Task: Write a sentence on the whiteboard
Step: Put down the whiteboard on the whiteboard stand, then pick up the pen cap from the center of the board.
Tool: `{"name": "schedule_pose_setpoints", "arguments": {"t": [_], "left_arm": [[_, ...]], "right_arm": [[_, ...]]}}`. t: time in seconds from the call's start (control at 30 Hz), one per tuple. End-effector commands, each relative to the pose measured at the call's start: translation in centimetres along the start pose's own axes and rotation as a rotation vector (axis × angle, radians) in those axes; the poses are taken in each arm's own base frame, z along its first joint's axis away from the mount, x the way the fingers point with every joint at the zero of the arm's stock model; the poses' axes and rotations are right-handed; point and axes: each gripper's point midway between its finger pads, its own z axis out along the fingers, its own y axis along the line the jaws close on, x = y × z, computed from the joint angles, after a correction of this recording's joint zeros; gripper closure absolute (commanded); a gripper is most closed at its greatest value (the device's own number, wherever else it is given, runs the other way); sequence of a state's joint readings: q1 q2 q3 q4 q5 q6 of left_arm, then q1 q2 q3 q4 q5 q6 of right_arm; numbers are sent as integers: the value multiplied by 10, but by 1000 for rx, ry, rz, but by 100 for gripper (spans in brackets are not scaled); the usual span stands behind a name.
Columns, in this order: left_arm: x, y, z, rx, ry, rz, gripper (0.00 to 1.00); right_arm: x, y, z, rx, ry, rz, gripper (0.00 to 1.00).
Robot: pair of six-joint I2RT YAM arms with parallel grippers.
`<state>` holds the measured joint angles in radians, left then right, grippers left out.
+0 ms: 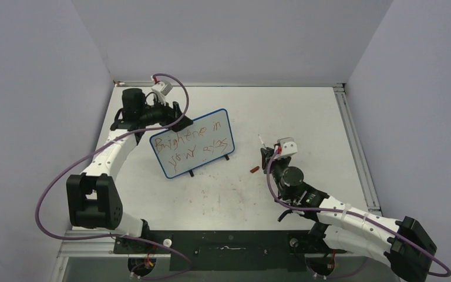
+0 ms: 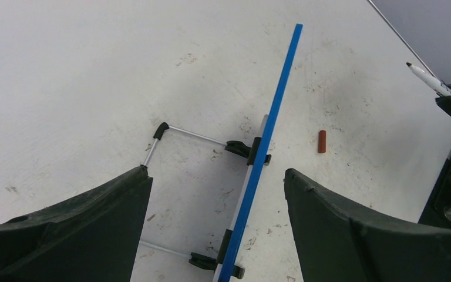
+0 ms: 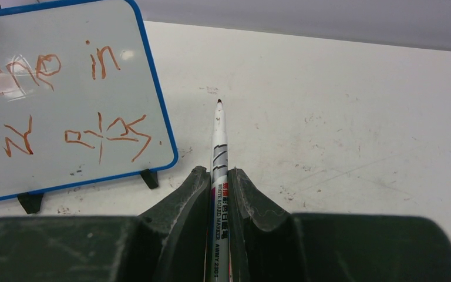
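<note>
whiteboard (image 3: 53, 100): left part running off the right wrist view's edge | sentence (image 3: 100, 136): opening letters getting cut off there, last word showing unreadably | marker (image 3: 219, 147): lower barrel disappearing inside right gripper (image 3: 218, 171)

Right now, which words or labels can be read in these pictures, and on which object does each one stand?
"Brightene in": red handwriting, first line of the sentence on the whiteboard.
"your": second line; the rest is a scrawl, unreadable.
"WHITE BOARD MARKER": printed on the marker barrel; the code below and the red characters are too small.
</note>
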<state>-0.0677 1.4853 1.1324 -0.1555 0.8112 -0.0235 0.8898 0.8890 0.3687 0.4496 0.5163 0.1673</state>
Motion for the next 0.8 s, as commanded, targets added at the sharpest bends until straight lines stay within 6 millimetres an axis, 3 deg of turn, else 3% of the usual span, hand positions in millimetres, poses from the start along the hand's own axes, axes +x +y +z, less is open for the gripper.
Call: {"name": "schedule_pose_setpoints", "arguments": {"t": [0.0,0.1,0.2,0.33,0.5,0.67,0.77], "left_arm": [[-61,9,-23,-156,-185,130,18],[-105,10,-51,-301,-333,189,17],[-138,-11,-74,-362,-409,236,16],[-135,-60,-68,-359,-344,279,16],[-97,-127,-44,-272,-259,251,17],[-33,-189,1,-164,-158,233,19],[13,-211,39,-100,-79,206,20]], "right_arm": [[-20,5,2,-6,-20,17,95],[-22,6,1,-7,15,5,95],[-21,1,-2,15,59,2,95],[-21,-13,-12,59,92,21,95],[-16,-40,-23,128,117,37,95],[-6,-66,-24,165,136,102,95],[-3,-81,-22,183,138,153,95]]}}
